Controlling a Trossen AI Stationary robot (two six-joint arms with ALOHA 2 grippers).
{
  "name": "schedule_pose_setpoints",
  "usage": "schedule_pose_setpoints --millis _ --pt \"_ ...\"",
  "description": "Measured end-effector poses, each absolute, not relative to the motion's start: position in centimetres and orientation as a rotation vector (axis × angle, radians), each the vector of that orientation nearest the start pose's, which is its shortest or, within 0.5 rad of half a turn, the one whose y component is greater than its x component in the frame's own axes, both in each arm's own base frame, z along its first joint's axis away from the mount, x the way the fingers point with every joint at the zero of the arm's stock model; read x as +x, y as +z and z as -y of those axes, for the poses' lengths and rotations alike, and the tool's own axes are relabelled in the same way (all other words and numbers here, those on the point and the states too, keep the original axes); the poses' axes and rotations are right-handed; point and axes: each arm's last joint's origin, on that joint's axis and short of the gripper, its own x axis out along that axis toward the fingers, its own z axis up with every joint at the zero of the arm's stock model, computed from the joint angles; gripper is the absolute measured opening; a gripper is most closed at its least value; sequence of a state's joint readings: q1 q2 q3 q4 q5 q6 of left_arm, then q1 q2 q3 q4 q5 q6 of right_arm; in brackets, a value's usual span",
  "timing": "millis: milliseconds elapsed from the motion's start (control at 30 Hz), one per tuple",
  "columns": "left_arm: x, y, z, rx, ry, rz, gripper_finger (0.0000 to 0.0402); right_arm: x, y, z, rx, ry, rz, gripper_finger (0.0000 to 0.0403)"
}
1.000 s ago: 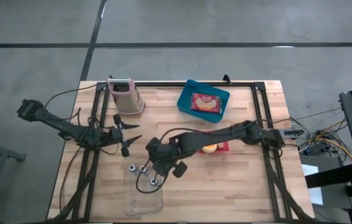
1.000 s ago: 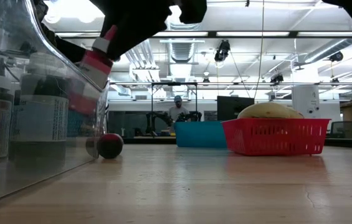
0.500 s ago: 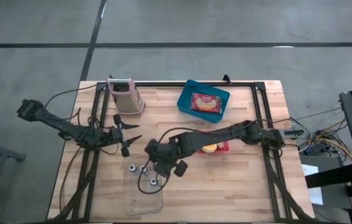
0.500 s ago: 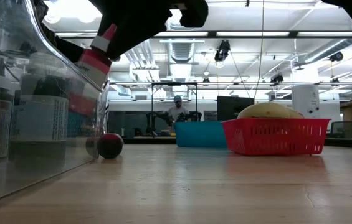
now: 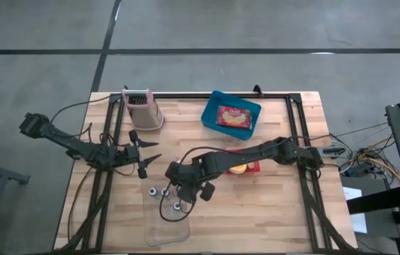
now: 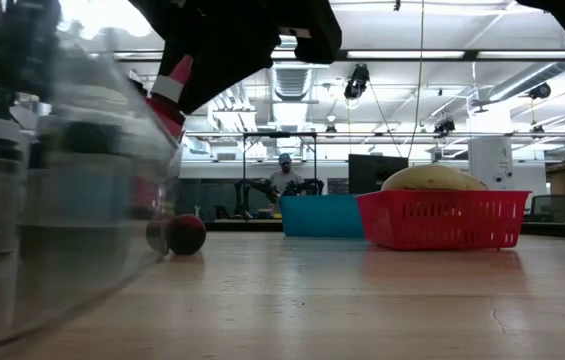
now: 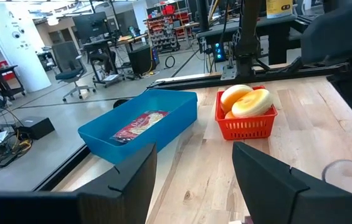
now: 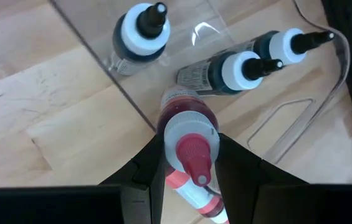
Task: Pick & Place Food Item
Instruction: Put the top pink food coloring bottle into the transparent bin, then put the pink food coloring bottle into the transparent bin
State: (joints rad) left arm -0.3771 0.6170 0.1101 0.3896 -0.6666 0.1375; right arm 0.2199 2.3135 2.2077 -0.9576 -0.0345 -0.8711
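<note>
My right gripper (image 8: 191, 158) is shut on a small red bottle (image 8: 185, 118) with a white cap and a red nozzle. It hovers over the far rim of a clear plastic container (image 5: 168, 219) near the table's front. Three dark bottles with white caps (image 8: 141, 28) (image 8: 244, 68) stand or lie inside the container. In the low view the red bottle (image 6: 162, 95) slants down from under the gripper. My left gripper (image 5: 150, 152) waits open and level at the table's left, touching nothing. My right gripper pinches the red bottle at its white cap (image 8: 191, 134) between its two fingers, the nozzle pointing back toward the wrist. The fingers slant down from the table's right. The bottle hangs tilted, its bottom (image 8: 177, 99) at the container's wall; whether they touch, I cannot tell.
A red basket (image 5: 250, 170) with yellow food sits under my right arm. A blue bin (image 5: 212, 113) holding a snack packet stands at the far middle, and a metal grater (image 5: 145, 111) at the far left. Bare wood lies to the near right.
My right gripper has rolled about its own axis while staying in place with the red bottle. The clear container has slid and turned a little on the table, its near end swinging toward the right edge; it shows blurred in the low view.
</note>
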Motion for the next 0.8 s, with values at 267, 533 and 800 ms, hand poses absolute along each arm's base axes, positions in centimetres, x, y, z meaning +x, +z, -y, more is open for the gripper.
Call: schedule_pose_setpoints --millis 267,533,800 --pt "13.48 17.9 3.41 0.192 0.282 -0.123 0.0213 48.29 24.6 -10.86 -0.886 0.675 -0.908 0.0103" --pt "13.48 17.9 3.41 0.192 0.282 -0.123 0.0213 48.33 24.61 -10.81 -0.893 0.65 -0.915 0.0174" --pt "13.48 17.89 3.41 0.193 0.282 -0.124 0.0213 48.33 24.61 -10.8 -0.894 0.651 -0.916 0.0173"
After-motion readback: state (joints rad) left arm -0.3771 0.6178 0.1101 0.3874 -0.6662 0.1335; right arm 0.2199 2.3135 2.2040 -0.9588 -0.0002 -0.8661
